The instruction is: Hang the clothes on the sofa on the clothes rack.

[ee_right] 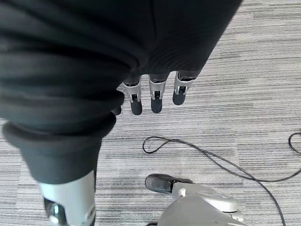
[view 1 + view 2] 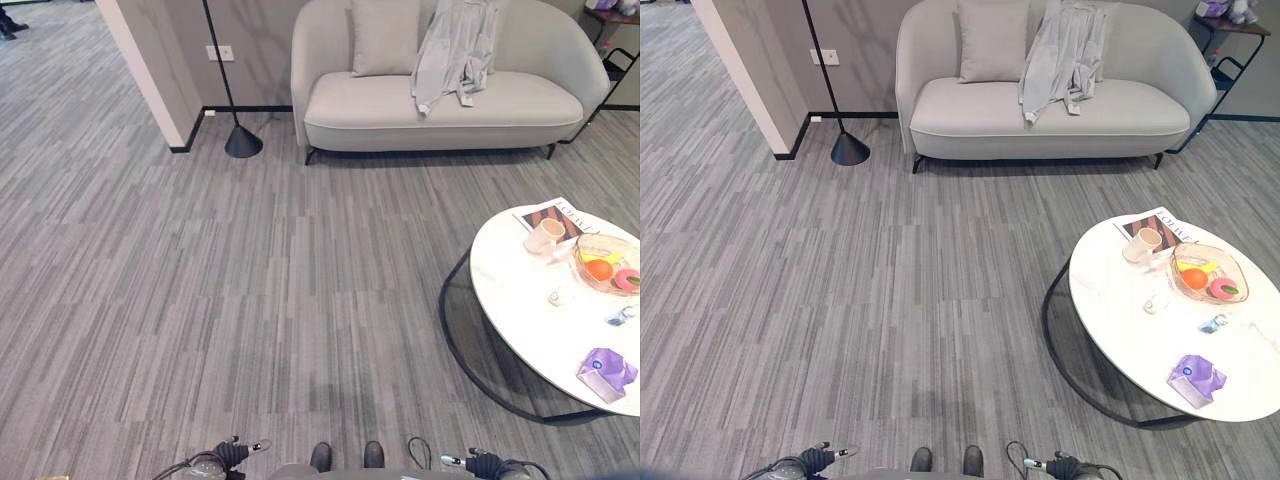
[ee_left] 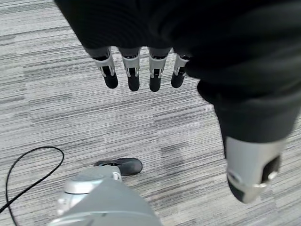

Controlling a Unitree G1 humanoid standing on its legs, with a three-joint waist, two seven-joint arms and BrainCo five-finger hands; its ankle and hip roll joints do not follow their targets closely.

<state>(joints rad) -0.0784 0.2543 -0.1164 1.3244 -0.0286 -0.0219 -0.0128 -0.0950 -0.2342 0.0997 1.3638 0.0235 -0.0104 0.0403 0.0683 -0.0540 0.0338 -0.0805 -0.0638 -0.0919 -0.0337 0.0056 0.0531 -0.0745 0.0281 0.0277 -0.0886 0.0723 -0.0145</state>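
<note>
The sofa (image 2: 440, 100) stands far off at about one o'clock. The grey garment (image 2: 455, 45) drapes over its backrest, long axis vertical. The right robot hand (image 1: 150, 96), nearer, and the left robot hand (image 3: 136, 70) hang relaxed, empty.

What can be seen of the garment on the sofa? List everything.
The garment is light grey, a thin soft fabric by its look, draped loosely over the backrest of the pale sofa, toward the robot's right of the cushion. It hangs down in folds onto the seat, a sleeve-like end trailing lowest. It is crumpled, not spread flat. It touches the backrest and seat, and no hand holds it.
</note>
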